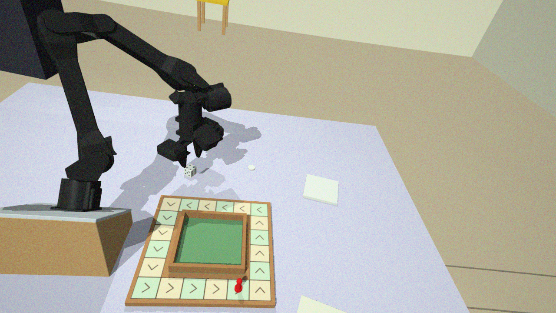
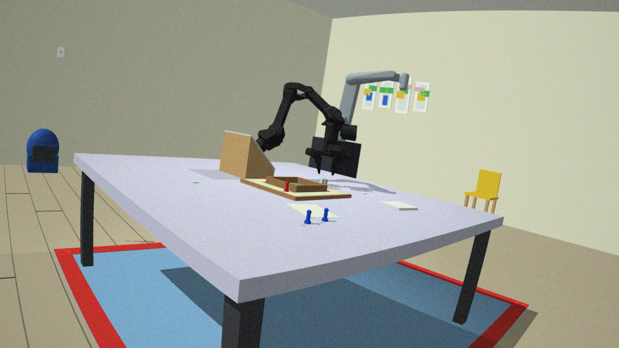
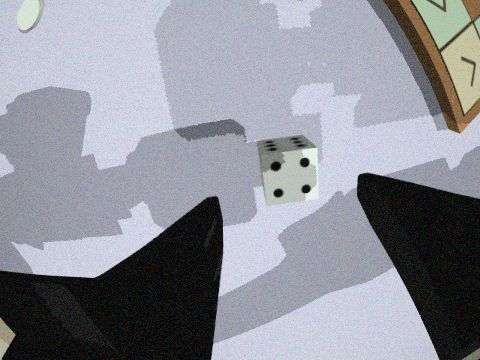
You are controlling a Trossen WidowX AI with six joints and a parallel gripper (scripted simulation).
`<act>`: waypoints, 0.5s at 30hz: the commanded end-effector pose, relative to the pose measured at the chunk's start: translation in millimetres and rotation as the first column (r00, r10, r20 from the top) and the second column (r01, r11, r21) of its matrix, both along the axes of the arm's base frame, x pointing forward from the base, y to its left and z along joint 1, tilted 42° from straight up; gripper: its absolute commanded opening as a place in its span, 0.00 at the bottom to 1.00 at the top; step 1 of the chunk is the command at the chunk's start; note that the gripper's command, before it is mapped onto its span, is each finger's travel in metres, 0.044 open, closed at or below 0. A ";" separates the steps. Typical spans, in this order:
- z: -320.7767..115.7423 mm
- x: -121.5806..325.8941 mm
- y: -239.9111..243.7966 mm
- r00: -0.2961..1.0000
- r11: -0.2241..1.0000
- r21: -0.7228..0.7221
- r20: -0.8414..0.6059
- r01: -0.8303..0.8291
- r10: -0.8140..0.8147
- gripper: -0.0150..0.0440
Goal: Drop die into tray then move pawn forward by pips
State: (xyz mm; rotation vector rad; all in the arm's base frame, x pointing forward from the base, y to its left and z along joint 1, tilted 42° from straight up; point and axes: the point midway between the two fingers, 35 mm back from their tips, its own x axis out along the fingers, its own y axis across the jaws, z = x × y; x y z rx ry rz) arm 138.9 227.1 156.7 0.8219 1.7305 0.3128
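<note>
The white die (image 1: 190,170) (image 2: 324,181) (image 3: 290,172) lies on the table behind the board, with several dark pips on each visible face. My gripper (image 1: 191,161) (image 2: 326,174) (image 3: 291,196) is open and empty, pointing down just above the die; in the wrist view the die shows between and beyond the fingertips. The board (image 1: 273,249) (image 2: 324,197) (image 3: 425,65) has a ring of arrow squares. Its dice tray (image 1: 207,268) (image 2: 309,188) has a green floor and is empty. The red pawn (image 1: 238,287) (image 2: 286,186) stands upright on the front row, one square left of the right corner.
A small white disc (image 1: 251,167) (image 2: 364,193) (image 3: 29,15) lies right of the die. A white slab (image 1: 321,189) (image 2: 398,205) lies farther right. Two blue pawns (image 2: 308,217) (image 2: 325,215) stand by a pale sheet (image 2: 302,209). My arm's wooden base (image 1: 50,245) (image 2: 233,153) is left of the board.
</note>
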 end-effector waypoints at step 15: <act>-23.6 -5.0 17.5 1.000 1.000 -0.006 -0.008 0.003 -0.003 0.72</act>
